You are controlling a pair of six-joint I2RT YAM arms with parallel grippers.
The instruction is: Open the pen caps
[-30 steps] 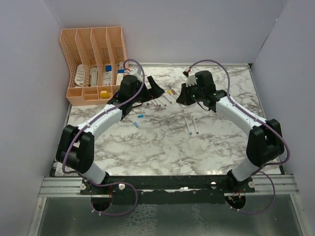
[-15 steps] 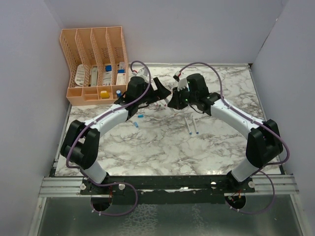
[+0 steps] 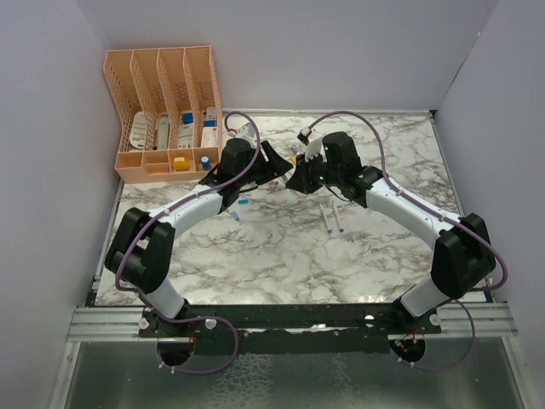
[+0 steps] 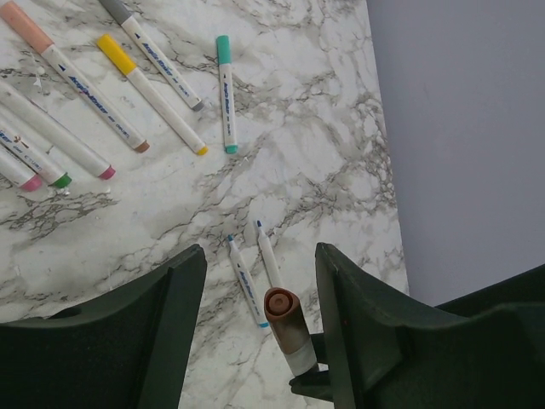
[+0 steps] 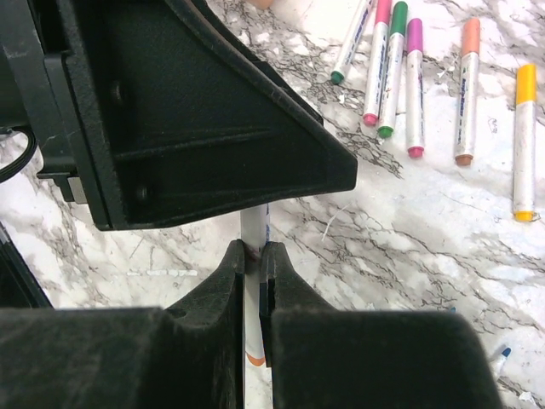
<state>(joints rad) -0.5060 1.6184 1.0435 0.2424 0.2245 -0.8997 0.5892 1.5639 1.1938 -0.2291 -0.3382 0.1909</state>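
Two slim white blue-tipped pens (image 3: 332, 219) lie mid-worktop (image 3: 255, 256). Beyond, at 11 o'clock, right claw (image 5: 253, 251) pinches a white brown-capped pen (image 4: 289, 336). Left claw (image 4: 260, 264) stands spread around its brown cap (image 4: 279, 304). Farther off lie colour-capped white pens (image 4: 85, 85).

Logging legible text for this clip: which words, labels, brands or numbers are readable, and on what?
No text reads clearly.
Blue print on the barrels of the white-grey marker pens: blurred, unreadable.
Blue-and-white labels on the packs in the peach plastic organiser: too small to read.
The brown-capped pen held in the right gripper: no print visible.
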